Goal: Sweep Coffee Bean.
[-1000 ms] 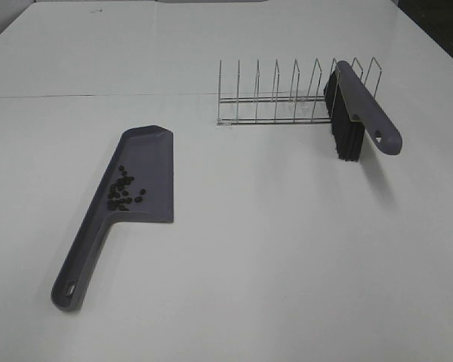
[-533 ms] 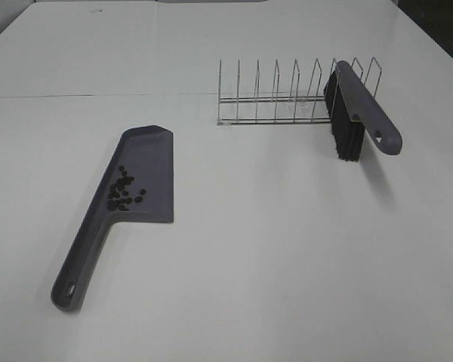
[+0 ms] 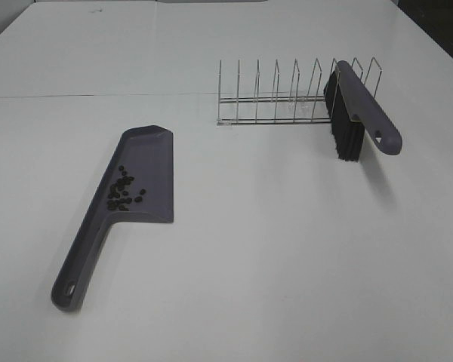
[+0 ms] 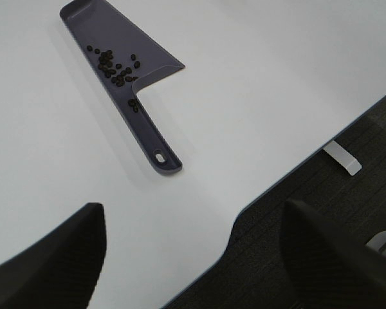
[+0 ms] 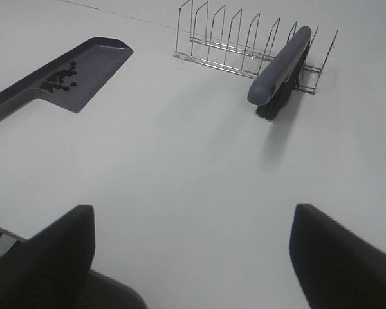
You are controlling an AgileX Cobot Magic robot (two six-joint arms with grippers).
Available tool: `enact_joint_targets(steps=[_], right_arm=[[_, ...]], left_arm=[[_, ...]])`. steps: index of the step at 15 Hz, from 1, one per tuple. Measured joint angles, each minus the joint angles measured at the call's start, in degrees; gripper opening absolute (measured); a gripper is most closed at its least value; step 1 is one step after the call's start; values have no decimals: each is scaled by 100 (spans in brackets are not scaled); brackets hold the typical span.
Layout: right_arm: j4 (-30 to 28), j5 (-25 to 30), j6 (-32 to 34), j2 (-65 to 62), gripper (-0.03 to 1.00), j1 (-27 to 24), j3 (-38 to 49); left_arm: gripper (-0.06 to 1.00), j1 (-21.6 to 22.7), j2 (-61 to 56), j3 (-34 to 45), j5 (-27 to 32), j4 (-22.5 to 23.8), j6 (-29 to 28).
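A grey dustpan (image 3: 140, 177) lies flat on the white desk (image 3: 287, 249), and the coffee beans (image 3: 123, 191) sit inside it in a loose cluster, gathered at the narrow end of the pan where it runs into the long handle (a couple have strayed just onto the handle's root, going by the left wrist view). The handle points toward the desk's near edge.

Well apart from the dustpan, farther back and to its right, stands a wire rack (image 3: 287, 94) of upright loops. A brush (image 3: 359, 109) with a grey handle and black bristles leans in the end of that rack farthest from the dustpan, bristles down and touching the desk, handle slanting out past the rack.

Neither arm is near the dustpan. The left gripper (image 4: 193, 257) hangs over the desk's near edge, its jaws spread wide with nothing between them. The right gripper (image 5: 193, 257) hovers above bare desk, jaws likewise parted and empty.
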Motion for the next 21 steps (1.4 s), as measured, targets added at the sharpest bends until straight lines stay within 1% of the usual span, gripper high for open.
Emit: enact_joint_targets(steps=[1, 2, 5, 7, 9, 11, 15, 18, 21], right_arm=[[0, 0, 0, 0, 75, 0, 0], [0, 0, 0, 0, 75, 0, 0], [0, 0, 0, 0, 75, -57, 0], [6, 0, 0, 0, 75, -413, 0], [6, 0, 0, 0, 75, -573, 0], [6, 0, 0, 0, 75, -579, 0], [6, 0, 0, 0, 75, -579, 0], [11, 0, 0, 0, 75, -762, 0], [23, 0, 0, 0, 75, -768, 0]], left_arm=[[69, 86, -11, 0, 0, -6, 0], [69, 321, -52, 0, 6, -6, 0], [69, 1455, -550, 0, 6, -6, 0], [69, 1914, -1043, 0, 6, -6, 0], [69, 2246, -1352, 0, 0, -6, 0], [69, 2326, -1352, 0, 0, -6, 0], [69, 2338, -1352, 0, 0, -6, 6], [69, 2338, -1352, 0, 0, -6, 6], [69, 2338, -1352, 0, 0, -6, 6]])
